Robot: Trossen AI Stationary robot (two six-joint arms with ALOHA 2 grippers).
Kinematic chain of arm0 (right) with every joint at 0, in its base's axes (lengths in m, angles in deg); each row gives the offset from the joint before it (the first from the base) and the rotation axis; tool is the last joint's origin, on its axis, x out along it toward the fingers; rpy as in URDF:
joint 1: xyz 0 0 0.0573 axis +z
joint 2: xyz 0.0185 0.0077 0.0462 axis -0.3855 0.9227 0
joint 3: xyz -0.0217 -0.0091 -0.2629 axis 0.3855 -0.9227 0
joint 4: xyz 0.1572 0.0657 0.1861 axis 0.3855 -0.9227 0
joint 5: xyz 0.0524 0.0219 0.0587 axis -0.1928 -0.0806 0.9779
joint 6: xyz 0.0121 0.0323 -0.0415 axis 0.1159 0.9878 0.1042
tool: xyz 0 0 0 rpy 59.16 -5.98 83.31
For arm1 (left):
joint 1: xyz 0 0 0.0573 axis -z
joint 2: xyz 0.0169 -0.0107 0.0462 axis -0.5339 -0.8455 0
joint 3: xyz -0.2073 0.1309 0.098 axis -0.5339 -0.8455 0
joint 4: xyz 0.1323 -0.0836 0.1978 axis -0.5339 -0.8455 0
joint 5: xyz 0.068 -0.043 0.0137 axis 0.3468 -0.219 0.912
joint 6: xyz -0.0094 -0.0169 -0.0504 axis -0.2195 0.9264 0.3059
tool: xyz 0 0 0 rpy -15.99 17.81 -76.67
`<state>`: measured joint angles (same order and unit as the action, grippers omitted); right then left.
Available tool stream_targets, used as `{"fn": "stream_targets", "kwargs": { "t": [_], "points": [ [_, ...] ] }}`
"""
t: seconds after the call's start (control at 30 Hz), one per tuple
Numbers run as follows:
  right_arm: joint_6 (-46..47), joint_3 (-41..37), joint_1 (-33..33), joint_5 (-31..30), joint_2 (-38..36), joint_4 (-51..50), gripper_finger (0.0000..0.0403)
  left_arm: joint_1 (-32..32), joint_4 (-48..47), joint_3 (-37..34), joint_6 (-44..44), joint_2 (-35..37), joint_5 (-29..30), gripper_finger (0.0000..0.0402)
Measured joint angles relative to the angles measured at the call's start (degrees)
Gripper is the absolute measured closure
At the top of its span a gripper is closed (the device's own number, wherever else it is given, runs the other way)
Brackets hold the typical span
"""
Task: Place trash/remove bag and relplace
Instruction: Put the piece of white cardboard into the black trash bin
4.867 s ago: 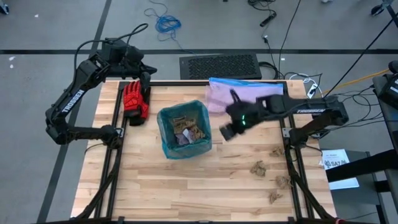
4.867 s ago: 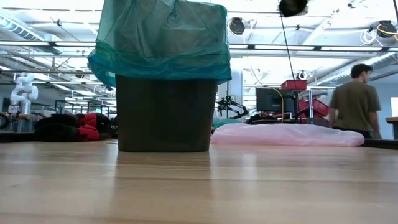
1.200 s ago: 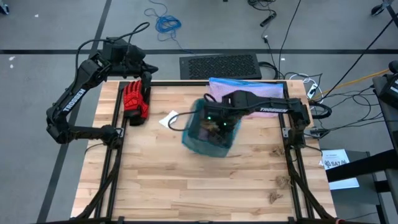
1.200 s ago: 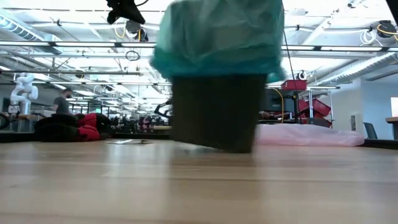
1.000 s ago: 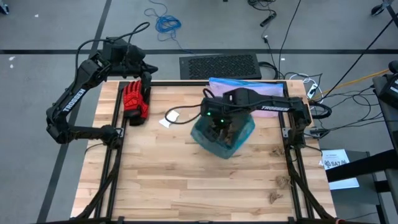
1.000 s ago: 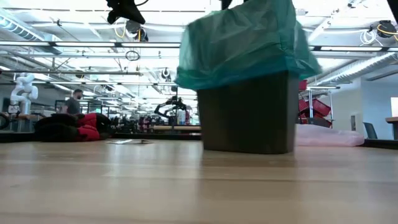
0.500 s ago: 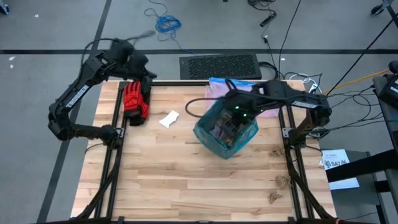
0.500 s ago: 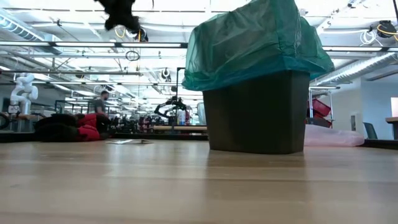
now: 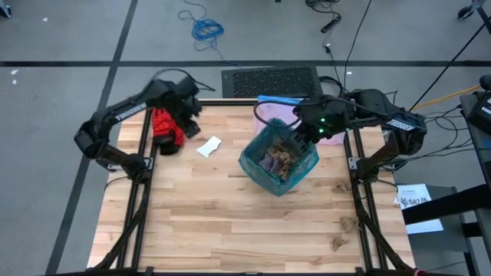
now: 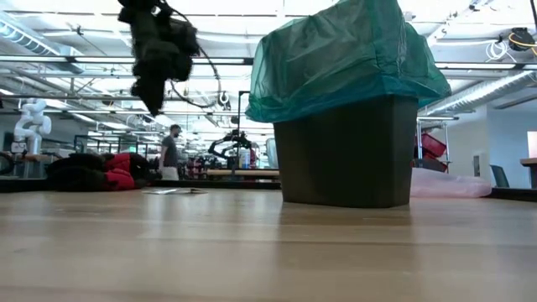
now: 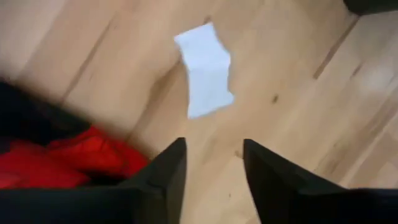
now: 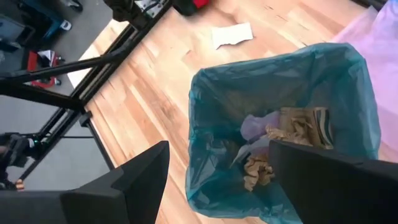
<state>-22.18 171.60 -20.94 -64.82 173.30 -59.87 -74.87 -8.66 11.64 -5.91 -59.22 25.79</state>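
The dark bin (image 10: 348,151) stands upright on the table right of centre, lined with the teal bag (image 9: 278,162), whose edge is folded over the rim (image 10: 348,59). Crumpled brown paper trash (image 12: 292,127) lies inside. My right gripper (image 12: 217,168) hovers open above the bin's far right rim (image 9: 304,132), touching nothing. My left gripper (image 11: 214,155) hangs open in the air (image 10: 155,50) over the table's far left. It is above the red glove (image 9: 165,126) and close to a white paper scrap (image 11: 205,68) that lies flat on the wood.
A pale pink bag with a blue edge (image 9: 295,111) lies at the far edge behind the bin. Three crumpled paper balls (image 9: 347,223) sit near the right edge. The near half of the table (image 9: 230,230) is bare wood.
My right gripper has drawn up and a little to the side. The bin slid a little toward the right edge, then settled upright. My left arm has swung from beyond the far left corner in over the glove, toward the white scrap, and come lower.
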Motion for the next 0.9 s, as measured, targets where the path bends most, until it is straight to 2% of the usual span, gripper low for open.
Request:
{"fn": "stream_targets", "kwargs": {
  "t": [0.13, 0.23, 0.37, 0.6, 0.77, 0.9],
  "points": [
    [-2.82, 0.0, -0.15, 0.17, -0.2, -0.12, 0.0135, 4.41, 5.64, -2.72, 4.08, -1.86, 6.71, 0.02],
    [-4.97, 0.0, -0.15, 0.52, -0.51, -0.58, 0.0135, 7.8, 9.53, -3.3, 6.34, -3.62, 8.35, 0.0182],
    [-7.95, 0.0, -0.24, 0.59, -1.25, -0.6, 0.0135, 13.53, 12.58, -3.4, 9.12, -8.02, 11.28, 0.0176],
    [-10.63, 0.0, -0.24, 0.58, -4.03, -1.23, 0.0135, 20.53, 13.99, -3.4, 12.83, -18.56, 22.52, 0.0175],
    [-10.56, 0.0, -0.24, 0.52, -6.35, -1.3, 0.0135, 22.4, 16.43, -3.4, 14.76, -25.21, 22.96, 0.0175],
    [-10.68, 0.0, -0.24, 0.23, -7.81, -1.3, 0.0135, 23.79, 16.7, -3.07, 16.11, -27.5, 22.72, 0.0175]
  ]
}}
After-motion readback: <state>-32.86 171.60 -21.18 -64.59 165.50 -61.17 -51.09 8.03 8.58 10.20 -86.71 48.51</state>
